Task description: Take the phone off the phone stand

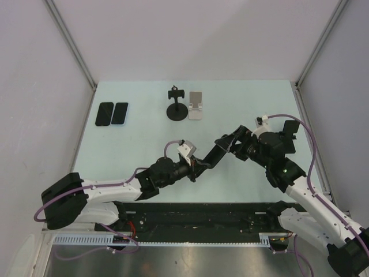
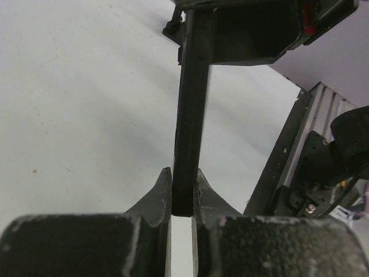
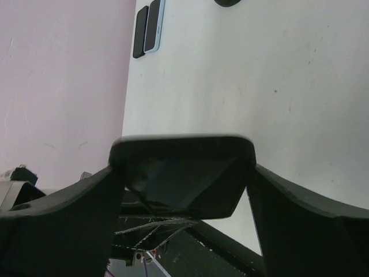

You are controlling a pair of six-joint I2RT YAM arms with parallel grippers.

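A black phone (image 1: pixel 211 154) hangs in the air over the middle of the table, held at one end. My left gripper (image 1: pixel 194 165) is shut on its near-left end; the left wrist view shows the jaws (image 2: pixel 184 193) pinching the thin edge of the phone (image 2: pixel 191 109). My right gripper (image 1: pixel 228 142) is open around its far-right end; in the right wrist view the phone (image 3: pixel 190 156) sits between both fingers (image 3: pixel 81 208). A black phone stand (image 1: pixel 176 107) and a white phone stand (image 1: pixel 196 106) stand empty at the back centre.
Two more phones lie flat at the back left, a black one (image 1: pixel 104 113) and a light-blue-edged one (image 1: pixel 119 113), also in the right wrist view (image 3: pixel 148 27). Frame posts rise at the table's back corners. The arm-base rail (image 1: pixel 202 213) runs along the near edge.
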